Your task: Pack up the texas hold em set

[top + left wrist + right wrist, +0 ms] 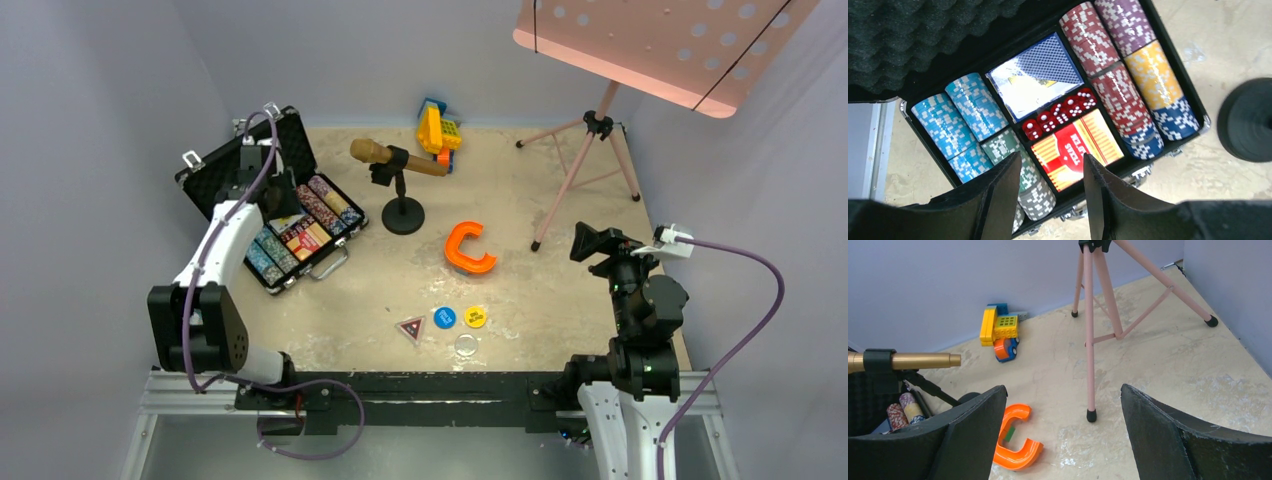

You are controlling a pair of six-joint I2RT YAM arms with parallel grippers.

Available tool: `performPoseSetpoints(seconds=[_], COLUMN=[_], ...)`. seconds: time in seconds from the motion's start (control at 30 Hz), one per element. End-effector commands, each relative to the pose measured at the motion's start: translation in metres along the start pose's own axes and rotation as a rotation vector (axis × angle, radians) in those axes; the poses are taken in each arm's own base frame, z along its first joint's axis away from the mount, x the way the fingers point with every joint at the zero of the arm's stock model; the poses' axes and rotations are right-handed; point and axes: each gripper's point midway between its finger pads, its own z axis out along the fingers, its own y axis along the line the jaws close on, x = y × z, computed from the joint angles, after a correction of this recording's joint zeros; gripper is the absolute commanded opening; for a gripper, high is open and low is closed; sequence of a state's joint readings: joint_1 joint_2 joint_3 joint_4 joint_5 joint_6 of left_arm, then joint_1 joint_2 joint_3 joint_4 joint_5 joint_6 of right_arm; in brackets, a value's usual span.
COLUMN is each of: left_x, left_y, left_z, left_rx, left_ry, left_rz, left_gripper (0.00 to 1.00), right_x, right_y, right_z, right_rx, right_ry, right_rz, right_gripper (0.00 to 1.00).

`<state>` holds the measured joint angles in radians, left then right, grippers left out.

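The open black case (210,178) sits at the table's (560,300) left rear, foam-lined lid up. In the left wrist view, a red card deck (1075,150) carries lettering that appears to begin "TEXAS"; the rest is blurred and its near corner is hidden by a finger. Beside it lies a blue-backed deck (1035,80) under glossy wrap, its glare hiding any print. Five small red dice (1060,114) lie in a row between the two decks. Chip rows (960,120) in light blue, green, red, purple, yellow and dark blue fill the side slots; their face markings cannot be read.

The left hand (1052,157) hovers over the middle of the open case, fingers moderately apart, holding nothing. The right hand (1062,387) is spread wide and empty, well apart from the set.

Near the table's front edge lie the triangular button (411,328), blue button (445,317), yellow button (475,317) and a clear disc (466,346); their printing is very small.
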<state>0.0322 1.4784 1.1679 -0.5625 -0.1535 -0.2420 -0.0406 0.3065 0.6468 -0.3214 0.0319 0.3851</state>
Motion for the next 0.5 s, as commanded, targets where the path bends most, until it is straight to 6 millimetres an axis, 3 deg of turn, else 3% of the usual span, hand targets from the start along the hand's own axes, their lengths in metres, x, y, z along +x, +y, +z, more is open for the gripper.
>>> performPoseSetpoints(seconds=[0.0,0.33,0.47], left_x=[-0.003,0.018,0.036], left_y=[-0.012,-0.055,-0.088], left_z=[-0.039,-0.126,-0.149], left_rx=[0.056,0.204,0.332], left_ry=[-0.076,-0.292,-0.34], left_rz=[0.056,0.217,0.313], left_gripper=[0.53,0.52,0.51], right_x=[-0.01,-0.004,-0.008], right_y=[0.003,0.019,0.021], right_z=[0.001,0.005,0.002], right_rx=[-0.01,-0.1,-0.112], right_ry=[-0.034,0.016,0.001], right_rz=[-0.008,-0.032,-0.038], right_gripper=[0.88,0.9,0.9])
